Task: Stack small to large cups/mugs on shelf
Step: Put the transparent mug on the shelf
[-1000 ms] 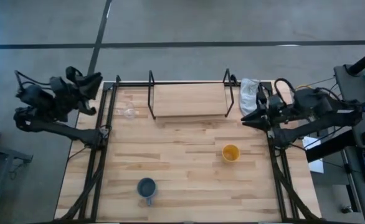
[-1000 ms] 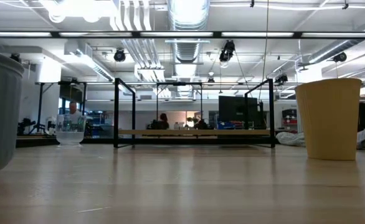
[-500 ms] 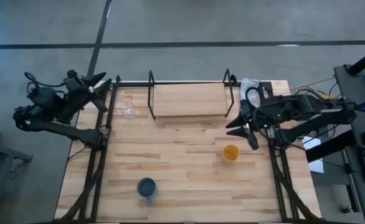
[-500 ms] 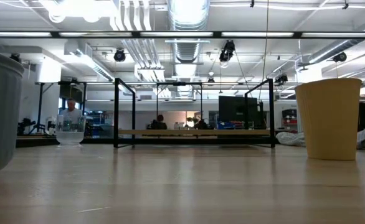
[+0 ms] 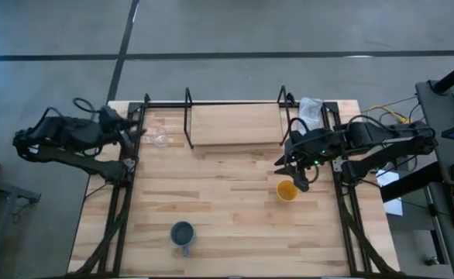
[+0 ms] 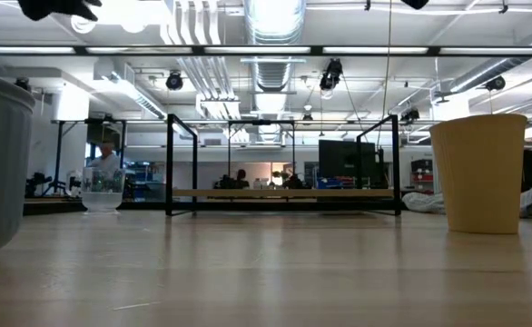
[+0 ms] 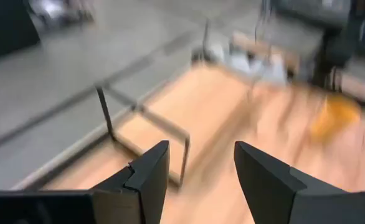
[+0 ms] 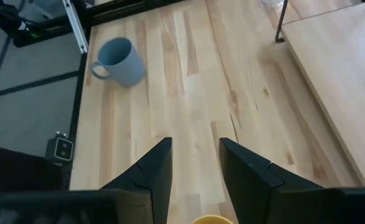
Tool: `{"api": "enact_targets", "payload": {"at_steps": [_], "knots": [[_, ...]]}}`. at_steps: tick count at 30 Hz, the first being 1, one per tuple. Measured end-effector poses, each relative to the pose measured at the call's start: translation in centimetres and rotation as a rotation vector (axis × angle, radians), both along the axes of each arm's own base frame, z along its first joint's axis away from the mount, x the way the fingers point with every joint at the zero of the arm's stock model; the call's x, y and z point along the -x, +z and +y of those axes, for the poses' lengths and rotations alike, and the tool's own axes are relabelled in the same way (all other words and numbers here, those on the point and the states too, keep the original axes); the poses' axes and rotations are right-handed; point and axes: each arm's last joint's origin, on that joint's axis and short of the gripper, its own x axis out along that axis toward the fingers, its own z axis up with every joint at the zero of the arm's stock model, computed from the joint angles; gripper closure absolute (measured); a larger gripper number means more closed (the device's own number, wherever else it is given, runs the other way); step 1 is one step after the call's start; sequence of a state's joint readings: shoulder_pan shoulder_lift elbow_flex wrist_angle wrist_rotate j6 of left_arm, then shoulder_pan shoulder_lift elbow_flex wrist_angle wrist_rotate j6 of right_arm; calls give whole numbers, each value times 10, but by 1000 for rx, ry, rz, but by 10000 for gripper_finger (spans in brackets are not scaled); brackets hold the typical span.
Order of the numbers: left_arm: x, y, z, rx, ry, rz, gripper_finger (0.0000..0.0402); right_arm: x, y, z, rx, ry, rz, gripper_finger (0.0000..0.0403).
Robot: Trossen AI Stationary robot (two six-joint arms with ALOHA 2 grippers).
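Observation:
The clear glass cup [image 5: 162,140] stands on the table just left of the shelf [image 5: 235,124], a light-wood board between black wire uprights at the far edge. The yellow cup [image 5: 287,191] stands right of centre. The grey-blue mug [image 5: 183,235] is near the front edge, its handle toward that edge. My left gripper [image 5: 136,130] hovers open over the table's left edge, left of the glass cup. My right gripper [image 5: 295,172] hovers open just beyond the yellow cup, whose rim [image 8: 212,219] shows below its fingers. Both grippers hold nothing.
A white cloth [image 5: 311,112] lies at the far right corner beside the shelf. Black frame rails run along the left and right sides of the table [image 5: 235,225]. Bare tabletop lies between the mug and the yellow cup.
My left gripper has swung from beyond the table's far-left corner toward the glass cup and now points at it. My right gripper has moved from the table's right edge toward the near edge and left, ending beside the yellow cup. The cups and mug have not moved.

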State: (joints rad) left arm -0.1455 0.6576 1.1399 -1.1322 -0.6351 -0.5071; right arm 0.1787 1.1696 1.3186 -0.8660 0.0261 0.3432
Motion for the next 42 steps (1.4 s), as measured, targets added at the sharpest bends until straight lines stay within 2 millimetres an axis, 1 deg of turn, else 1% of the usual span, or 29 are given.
{"api": "enact_targets", "payload": {"at_steps": [7,9,18,20,22,24,27,30,33,38,40,42], "knots": [[1,-12,-2,23,-53,376,233,-9,-6,2,4,-1,25,278],[-1,-14,-3,40,-69,429,233,-11,-7,2,2,-3,31,277],[-13,-22,-4,74,-81,499,233,-12,-9,2,-37,-38,40,284],[-15,-21,-4,107,-94,481,233,-12,-8,2,-46,-46,39,285],[-21,-20,-6,159,-143,435,233,-12,-8,2,-54,-53,41,287],[-29,-16,-7,194,-230,366,233,-12,-8,2,-62,-61,43,287],[-56,-17,-9,170,-384,350,233,-12,-8,2,-72,-70,44,286],[-74,-28,-2,99,-419,497,233,-12,-9,2,-76,-75,46,289],[-87,-40,14,105,-375,638,233,-12,-9,2,-94,-89,50,292],[-81,-44,41,129,-295,824,233,-12,-10,2,-109,-100,58,294],[-78,-44,47,145,-259,836,233,-12,-11,2,-108,-100,63,294],[-71,-42,52,143,-238,826,233,-12,-12,2,-107,-100,67,295]]}}
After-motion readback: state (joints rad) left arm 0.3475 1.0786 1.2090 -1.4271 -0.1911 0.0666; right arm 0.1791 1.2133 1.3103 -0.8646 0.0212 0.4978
